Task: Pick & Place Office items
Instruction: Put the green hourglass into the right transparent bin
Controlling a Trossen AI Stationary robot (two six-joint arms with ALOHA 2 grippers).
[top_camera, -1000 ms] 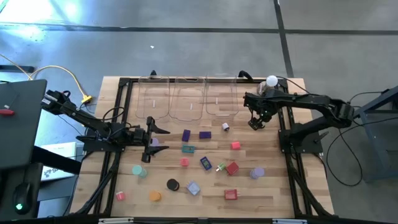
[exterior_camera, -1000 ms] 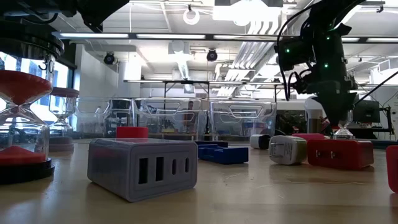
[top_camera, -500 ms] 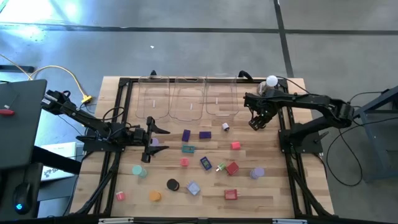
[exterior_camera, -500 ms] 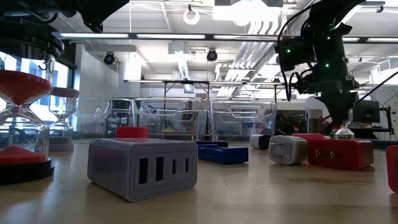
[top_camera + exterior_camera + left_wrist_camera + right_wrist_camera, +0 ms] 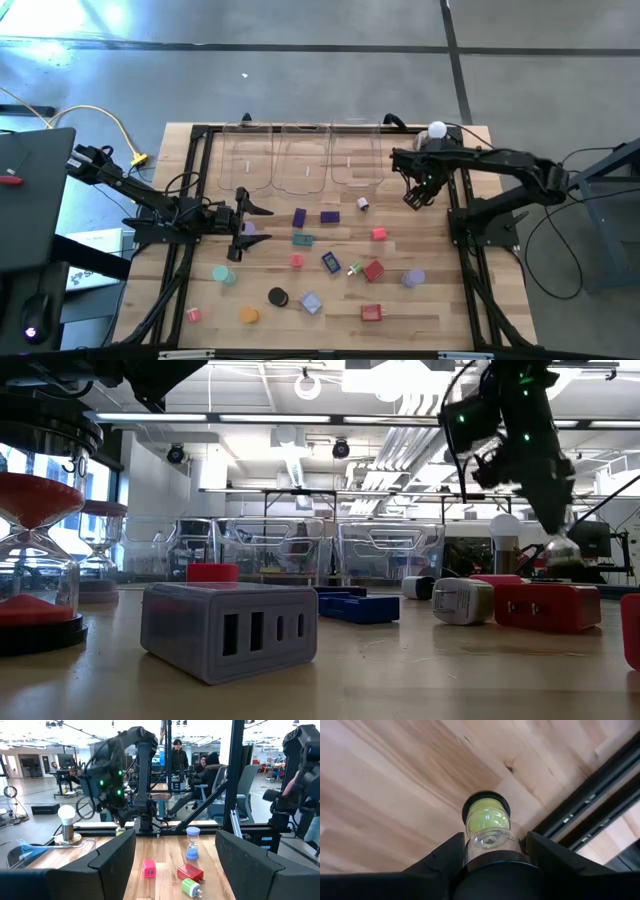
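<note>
My right gripper [image 5: 413, 196] hovers near the table's far right and is shut on a small hourglass with yellow-green sand [image 5: 486, 822], also seen in the low view [image 5: 561, 551]. My left gripper [image 5: 242, 226] waits open at the table's left side; its fingers [image 5: 112, 865] frame the view and touch nothing. The other office items lie scattered on the wood: purple blocks [image 5: 299, 216], a teal piece [image 5: 302, 239], red blocks [image 5: 374, 270], a black disc [image 5: 278, 297], and orange and pink pieces near the near edge. My right gripper pinches the hourglass between its two fingers [image 5: 451, 852], which sit on either side of the clear glass body [image 5: 490, 839]. The fingers come from above, pointing down. The hourglass hangs below them, and its black end cap [image 5: 485, 800] looks clear of the wood.
Three clear trays [image 5: 305, 160] stand in a row along the far edge. A white ball on a metal base [image 5: 436, 130] stands in the far right corner, close behind my right gripper. A black frame rail [image 5: 590, 815] runs beside the hourglass. People sit beyond the table [image 5: 202, 767].
My right gripper has risen a little with the hourglass and tipped, shifting slightly toward the far right corner. In the low view the hourglass now hangs higher and more tilted than a second ago. The left arm has kept still.
</note>
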